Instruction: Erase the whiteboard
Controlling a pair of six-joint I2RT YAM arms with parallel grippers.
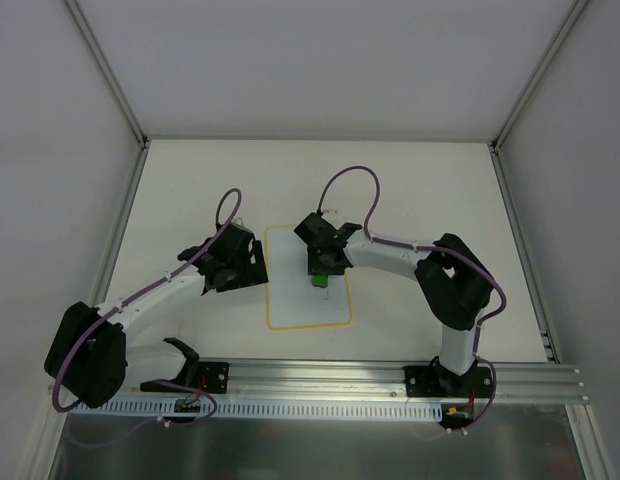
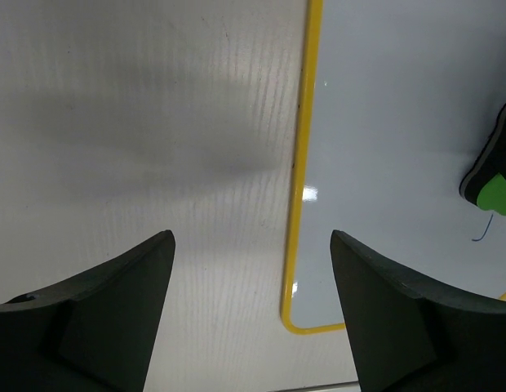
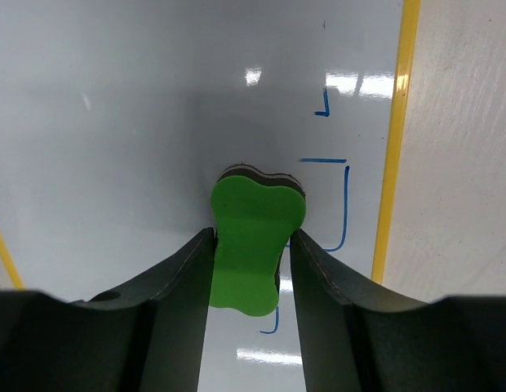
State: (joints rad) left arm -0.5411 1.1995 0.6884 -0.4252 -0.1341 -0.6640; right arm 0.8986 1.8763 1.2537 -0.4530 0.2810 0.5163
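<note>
Two claws are working over the whiteboard [image 1: 290,298], which is lying flat mid-surface [image 1: 200,180].
Right claw [image 3: 251,238] is pinching the green eraser [image 3: 258,214], pad down beside leftover blue lines [image 3: 346,204]; left claw [image 2: 251,238] is hanging wide, empty, at the yellow border [image 2: 303,163], likely to steady it.

You see a white table [image 1: 410,190] with white panels [image 1: 320,60] on three sides, a slotted metal rail [image 1: 330,375] along its near edge, and a green eraser [image 3: 249,237] near the middle.

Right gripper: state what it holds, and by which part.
The right gripper clamps the eraser by its two opposite sides, at its narrow waist. The left gripper is open and empty.
</note>
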